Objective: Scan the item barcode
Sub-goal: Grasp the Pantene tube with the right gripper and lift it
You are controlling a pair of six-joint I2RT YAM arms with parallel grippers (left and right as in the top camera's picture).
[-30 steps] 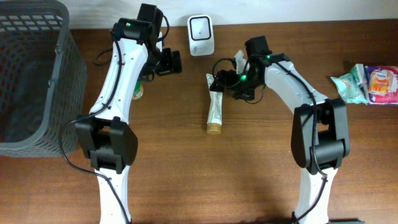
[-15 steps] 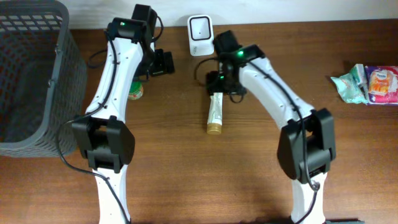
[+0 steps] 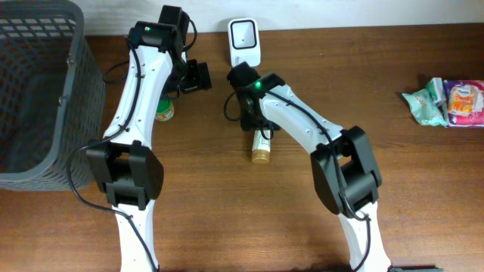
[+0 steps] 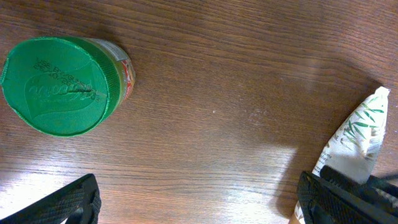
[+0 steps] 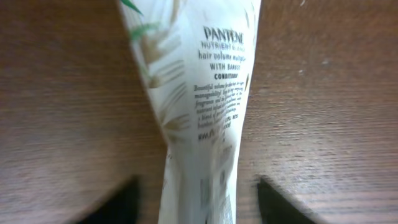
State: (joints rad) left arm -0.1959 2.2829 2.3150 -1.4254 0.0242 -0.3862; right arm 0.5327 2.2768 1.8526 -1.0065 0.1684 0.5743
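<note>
A white Pantene conditioner tube [image 3: 262, 143] lies flat on the wooden table, its tan cap toward the front. My right gripper [image 3: 252, 115] sits over the tube's flat far end. In the right wrist view the tube [image 5: 199, 93] runs between the two dark fingers [image 5: 283, 199], with bare wood showing on both sides, so the gripper [image 5: 199, 202] is open around it. The white scanner [image 3: 244, 41] stands at the back. My left gripper [image 3: 195, 77] hovers wide open [image 4: 199, 205] over bare wood, with the tube's end [image 4: 357, 134] beside its right finger.
A green-lidded jar [image 3: 165, 112] stands by the left arm, seen from above in the left wrist view [image 4: 59, 84]. A dark mesh basket [image 3: 38, 91] fills the far left. Wrapped packets [image 3: 442, 102] lie at the right edge.
My right arm has swung left from beside the tube to over its flat end, and its jaws have narrowed around it. The left arm has shifted only slightly.
</note>
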